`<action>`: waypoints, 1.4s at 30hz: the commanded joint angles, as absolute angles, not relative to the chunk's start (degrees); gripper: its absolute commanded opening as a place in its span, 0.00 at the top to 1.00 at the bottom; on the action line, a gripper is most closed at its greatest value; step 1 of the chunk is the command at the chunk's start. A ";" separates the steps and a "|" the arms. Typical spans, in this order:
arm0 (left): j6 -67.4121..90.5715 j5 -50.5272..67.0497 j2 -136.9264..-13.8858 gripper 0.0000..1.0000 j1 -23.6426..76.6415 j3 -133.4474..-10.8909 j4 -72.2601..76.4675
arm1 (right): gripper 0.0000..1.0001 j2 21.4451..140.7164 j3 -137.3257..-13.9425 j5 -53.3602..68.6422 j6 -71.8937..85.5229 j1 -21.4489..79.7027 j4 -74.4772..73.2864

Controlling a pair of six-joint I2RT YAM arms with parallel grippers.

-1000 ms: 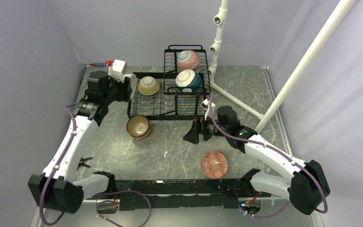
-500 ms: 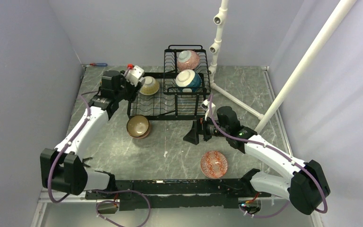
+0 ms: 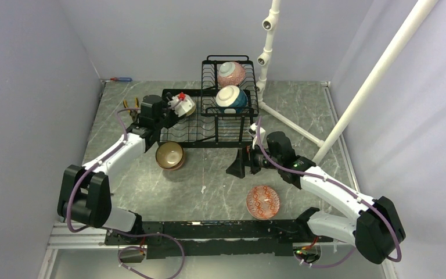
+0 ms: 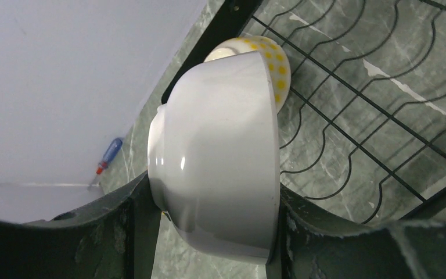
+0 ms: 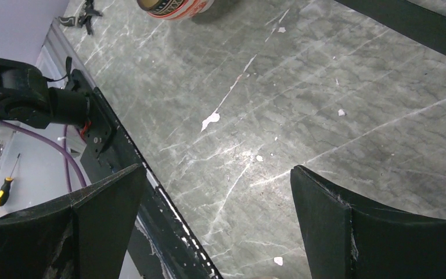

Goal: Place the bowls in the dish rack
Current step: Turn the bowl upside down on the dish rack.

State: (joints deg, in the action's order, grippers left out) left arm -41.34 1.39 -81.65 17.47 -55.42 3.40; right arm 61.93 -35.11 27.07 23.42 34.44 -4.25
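My left gripper [image 4: 213,187] is shut on a white bowl [image 4: 220,145], held on edge between both fingers. It hangs over the left end of the black dish rack [image 3: 197,132], right beside a cream-yellow dotted bowl [image 4: 274,55] standing in the rack. A pink bowl [image 3: 231,72] and a teal-and-white bowl [image 3: 231,99] sit in the raised basket. A brown bowl [image 3: 169,155] rests on the table in front of the rack. A red-patterned bowl [image 3: 263,201] lies near the front. My right gripper [image 3: 235,163] is open over the table, nothing between its fingers.
A white pipe stand [image 3: 270,40] rises behind and to the right of the rack. A blue-and-red screwdriver [image 3: 120,79] lies by the back wall. Orange-handled pliers [image 3: 129,106] lie just left of my left wrist. The black base rail [image 3: 209,232] runs along the near edge.
My left arm has swung right with the white bowl, from the rack's left side to over its left end beside the cream-yellow bowl. The right arm has stayed put.
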 commanded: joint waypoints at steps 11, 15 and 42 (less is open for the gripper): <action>-56.02 -7.01 -81.69 0.97 23.64 -45.35 19.48 | 0.00 60.74 -34.91 25.73 23.31 33.22 -3.48; -57.22 -8.61 -82.91 0.97 24.25 -45.30 20.91 | 0.00 60.86 -34.78 25.86 23.42 33.16 -3.40; -62.53 -21.29 -96.63 0.97 26.36 -52.73 18.61 | 0.00 62.48 -35.25 26.47 22.66 32.47 -3.85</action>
